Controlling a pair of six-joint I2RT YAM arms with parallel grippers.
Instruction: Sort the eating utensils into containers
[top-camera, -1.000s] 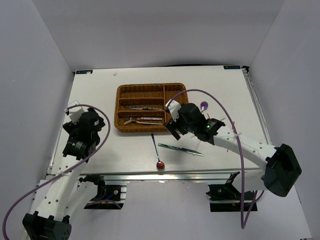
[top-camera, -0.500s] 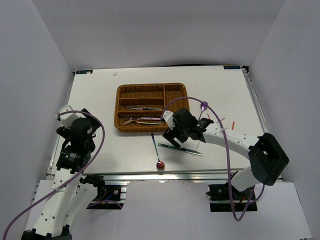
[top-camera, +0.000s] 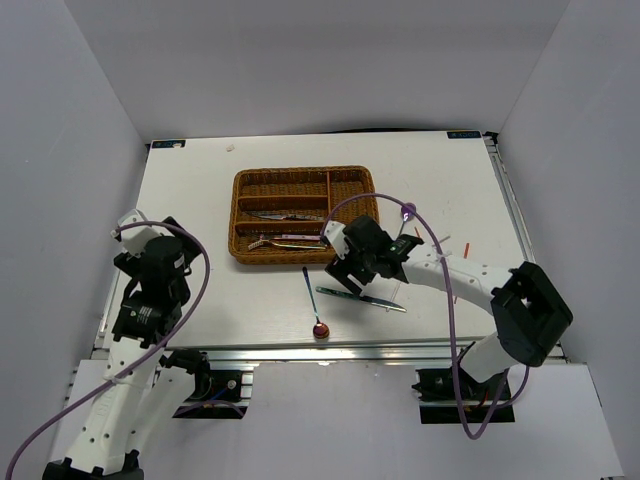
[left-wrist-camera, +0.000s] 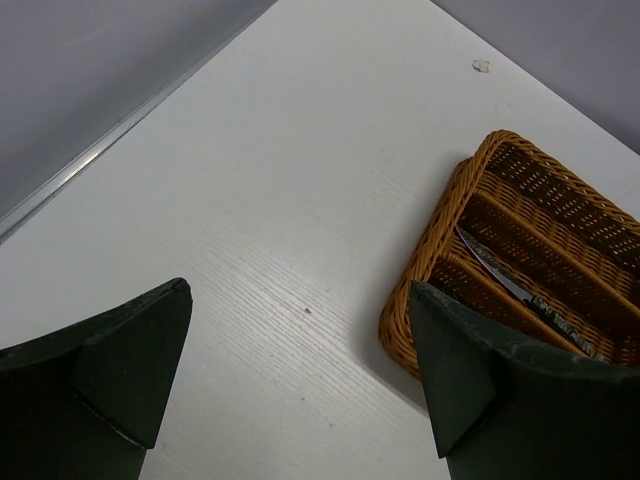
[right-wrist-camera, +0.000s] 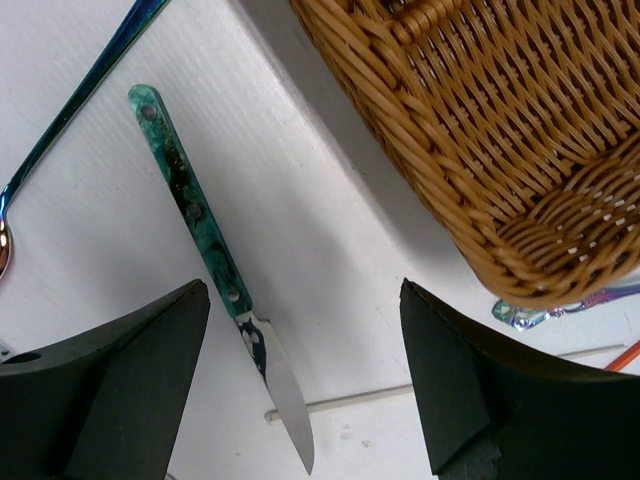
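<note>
No text, number, brand or sign can be read in any view.

Top view: two small dark rectangular stickers sit on the far edge of the white wood-grain table (top-camera: 200, 200), one at the 11 o'clock corner (top-camera: 166, 144) and one at the 1 o'clock corner (top-camera: 465, 133). Each carries pale marks, too small to make out.

Wrist views: no lettering legible on anything in frame.
</note>
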